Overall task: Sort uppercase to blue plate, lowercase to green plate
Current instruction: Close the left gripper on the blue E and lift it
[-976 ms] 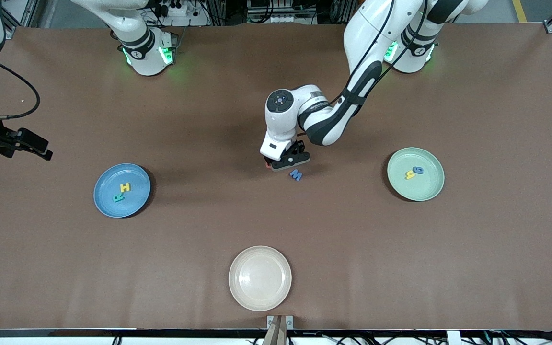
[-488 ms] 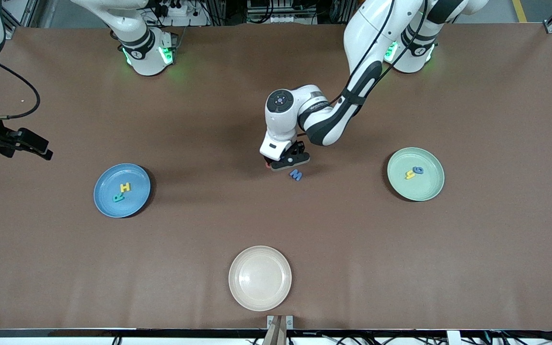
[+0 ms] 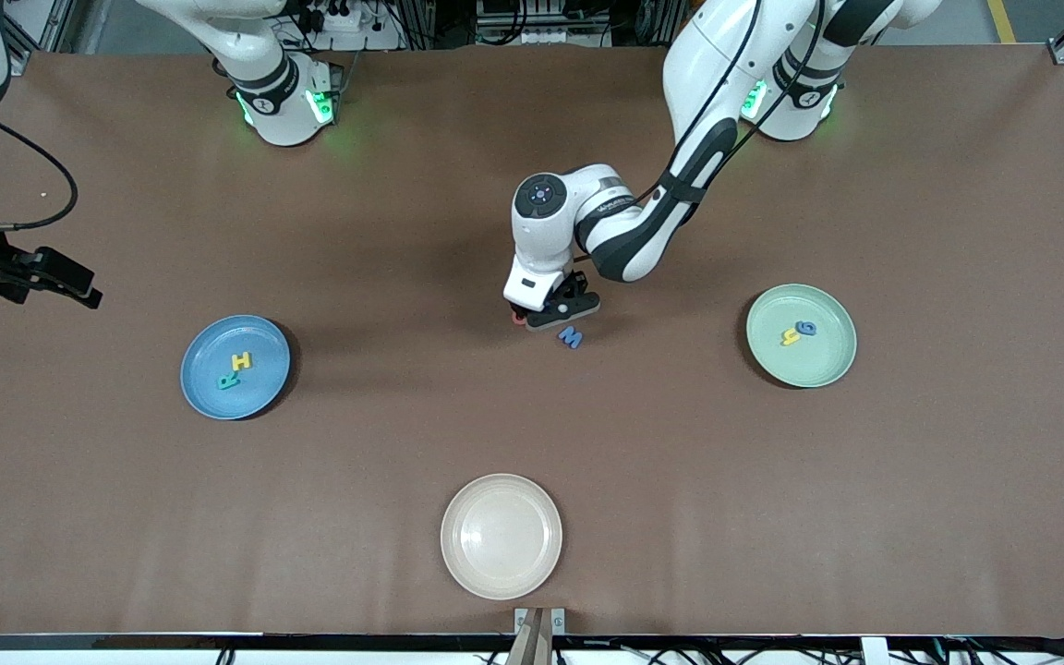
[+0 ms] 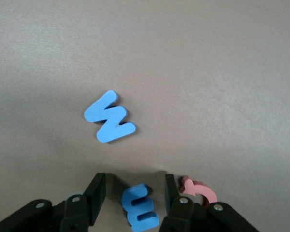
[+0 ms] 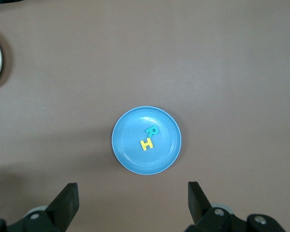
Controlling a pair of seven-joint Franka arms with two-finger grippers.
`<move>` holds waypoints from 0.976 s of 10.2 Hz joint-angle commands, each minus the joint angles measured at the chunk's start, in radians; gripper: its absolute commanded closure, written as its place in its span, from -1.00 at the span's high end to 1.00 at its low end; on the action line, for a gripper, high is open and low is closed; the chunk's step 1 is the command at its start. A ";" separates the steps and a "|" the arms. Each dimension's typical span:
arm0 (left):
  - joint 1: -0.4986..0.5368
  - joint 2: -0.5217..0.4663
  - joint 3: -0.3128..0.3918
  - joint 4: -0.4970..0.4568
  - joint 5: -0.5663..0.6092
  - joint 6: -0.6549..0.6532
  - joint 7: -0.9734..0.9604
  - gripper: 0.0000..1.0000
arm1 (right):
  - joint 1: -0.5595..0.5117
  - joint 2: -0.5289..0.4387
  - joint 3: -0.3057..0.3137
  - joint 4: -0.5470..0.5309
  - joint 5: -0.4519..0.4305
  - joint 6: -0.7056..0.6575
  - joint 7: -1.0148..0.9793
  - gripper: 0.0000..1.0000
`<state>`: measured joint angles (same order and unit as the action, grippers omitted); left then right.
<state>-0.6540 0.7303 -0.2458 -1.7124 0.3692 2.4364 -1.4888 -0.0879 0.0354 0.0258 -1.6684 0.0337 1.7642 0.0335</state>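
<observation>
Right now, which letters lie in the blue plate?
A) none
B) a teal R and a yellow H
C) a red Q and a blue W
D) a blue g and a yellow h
B: the front view shows the teal R and the yellow H lying side by side in the blue plate, and the right wrist view shows the same pair there.

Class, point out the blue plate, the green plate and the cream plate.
blue plate [image 3: 210, 392]: front view, bare floor near its rim.
green plate [image 3: 823, 365]: front view, bare floor.
cream plate [image 3: 501, 536]: front view, centre.
</observation>
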 commanded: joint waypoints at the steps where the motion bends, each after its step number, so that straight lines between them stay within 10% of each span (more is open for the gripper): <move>1: 0.008 -0.008 -0.001 0.004 -0.045 -0.003 -0.040 0.15 | -0.012 -0.002 0.005 0.001 0.006 -0.011 0.000 1.00; 10: -0.007 -0.009 -0.001 -0.004 -0.088 -0.008 -0.171 0.15 | -0.010 0.000 0.005 -0.005 0.008 -0.012 -0.001 1.00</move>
<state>-0.6553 0.7302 -0.2473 -1.7048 0.2998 2.4349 -1.6377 -0.0880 0.0381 0.0257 -1.6716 0.0337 1.7571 0.0336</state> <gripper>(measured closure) 0.423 0.000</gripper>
